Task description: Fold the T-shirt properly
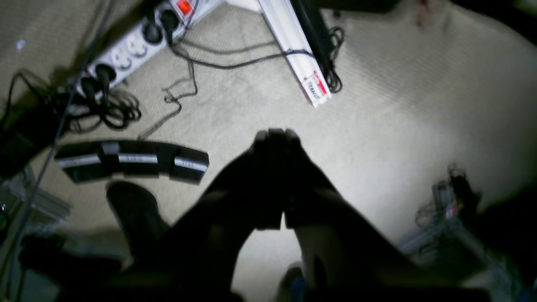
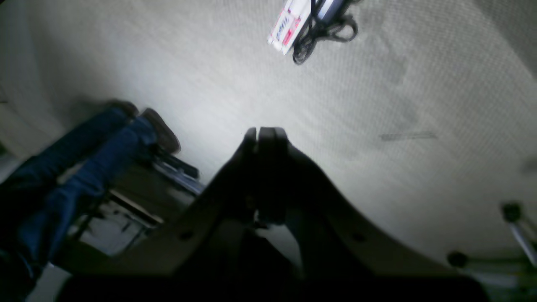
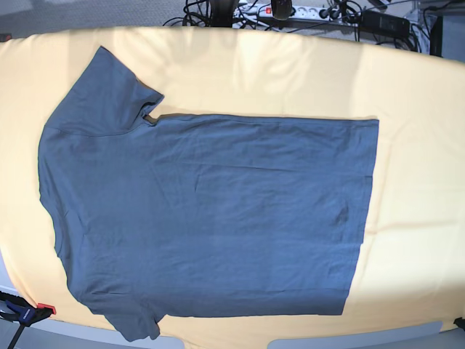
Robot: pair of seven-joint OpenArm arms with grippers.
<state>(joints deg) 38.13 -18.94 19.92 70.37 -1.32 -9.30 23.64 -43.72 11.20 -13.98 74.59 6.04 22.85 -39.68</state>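
The T-shirt (image 3: 211, 211), plain dark slate blue-grey, lies spread flat on the yellow-orange table cloth (image 3: 414, 203) in the base view, neck end to the left, hem to the right, one sleeve at the upper left and one at the lower left. Neither arm shows in the base view. My left gripper (image 1: 277, 136) appears only in the left wrist view, jaws shut on nothing, pointing at beige carpet. My right gripper (image 2: 264, 134) appears only in the right wrist view, also shut and empty, above the carpet. The T-shirt is out of both wrist views.
A white power strip (image 1: 138, 42) with black cables and a white rail (image 1: 293, 46) lie on the floor, and a dark pedal bar (image 1: 134, 161) lies nearer. A person's blue-jeaned legs (image 2: 75, 167) stand at the left. Cables and a power strip (image 3: 290, 11) sit beyond the table's far edge.
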